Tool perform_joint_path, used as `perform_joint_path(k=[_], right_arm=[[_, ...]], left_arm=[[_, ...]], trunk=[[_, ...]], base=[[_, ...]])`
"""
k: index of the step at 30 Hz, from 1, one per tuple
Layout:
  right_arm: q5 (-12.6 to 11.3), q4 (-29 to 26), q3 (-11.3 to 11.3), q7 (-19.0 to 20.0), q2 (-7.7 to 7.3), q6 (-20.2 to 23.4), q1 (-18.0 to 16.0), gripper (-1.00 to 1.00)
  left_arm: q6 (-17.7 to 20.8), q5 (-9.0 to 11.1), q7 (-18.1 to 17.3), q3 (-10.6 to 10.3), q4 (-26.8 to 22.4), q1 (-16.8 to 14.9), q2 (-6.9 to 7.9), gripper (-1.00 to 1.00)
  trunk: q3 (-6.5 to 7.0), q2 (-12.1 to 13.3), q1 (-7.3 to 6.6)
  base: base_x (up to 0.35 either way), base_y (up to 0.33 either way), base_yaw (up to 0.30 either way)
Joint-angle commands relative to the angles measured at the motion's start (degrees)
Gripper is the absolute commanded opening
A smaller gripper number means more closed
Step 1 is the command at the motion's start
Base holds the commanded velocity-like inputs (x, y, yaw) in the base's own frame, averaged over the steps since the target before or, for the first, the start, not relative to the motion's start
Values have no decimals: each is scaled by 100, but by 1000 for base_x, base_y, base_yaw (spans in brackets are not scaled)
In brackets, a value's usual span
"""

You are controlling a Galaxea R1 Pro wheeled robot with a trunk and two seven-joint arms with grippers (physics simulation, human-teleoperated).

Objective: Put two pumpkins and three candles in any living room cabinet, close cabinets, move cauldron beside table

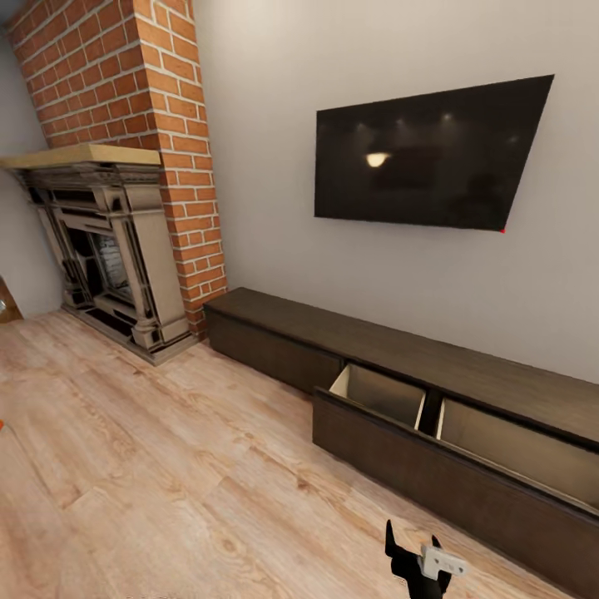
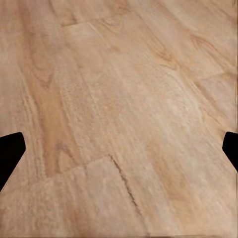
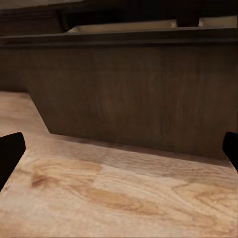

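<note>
The cabinet (image 1: 274, 333) is a long, low dark-brown unit along the wall under the TV. Its right-hand wide drawer (image 1: 433, 470) is pulled out, and the two pale tan compartments (image 1: 384, 396) show nothing inside where I can see. My right gripper (image 1: 413, 553) is low over the floor in front of that drawer. In the right wrist view it (image 3: 119, 153) is open and faces the dark drawer front (image 3: 134, 94) a short way off. My left gripper (image 2: 119, 153) is open over bare floorboards. Except for the edge of one pumpkin at the left edge, the pumpkins, candles, cauldron and table are out of view.
A stone fireplace (image 1: 108, 249) with a brick chimney (image 1: 141, 83) stands in the left corner. A black TV (image 1: 428, 158) hangs on the wall above the cabinet. Wooden floor (image 1: 166, 466) spreads wide in front. A sliver of orange (image 1: 2, 425) shows at the left edge.
</note>
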Motion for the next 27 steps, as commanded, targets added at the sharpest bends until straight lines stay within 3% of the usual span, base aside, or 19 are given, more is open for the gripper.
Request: perform_joint_path(k=[1, 6, 11, 14, 16, 21, 27], right_arm=[[-41, 46, 43, -119, 19, -212, -2, 100], [-27, 96, 59, -591, 23, -380, -2, 100], [1, 122, 92, -794, 32, -370, -2, 100], [2, 287, 90, -813, -22, -360, -2, 100], [-1, 446, 86, -823, -138, -357, -2, 100], [-23, 541, 68, -826, -291, -261, -2, 100], [-28, 637, 67, -827, -303, -221, -2, 100]], left_arm=[[-47, -113, 58, -206, 32, -3, -11, 100], [-24, -264, 53, -438, 110, -3, -124, 100], [307, -327, 59, -793, 244, -3, -245, 100], [675, -333, 60, -833, 256, -3, -241, 100], [922, -331, 59, -841, 260, -3, -223, 100], [996, -313, 43, -804, 262, -3, -182, 100], [1022, -285, 43, -761, 264, -3, -153, 100]], trunk=[[13, 39, -24], [103, 240, -133], [193, 440, -243], [246, 561, -309], [246, 561, -309], [246, 561, -309], [246, 561, -309]], base=[[0, 0, 284], [0, 0, 284], [0, 0, 284], [0, 0, 284], [0, 0, 284], [0, 0, 284], [142, 0, 284]])
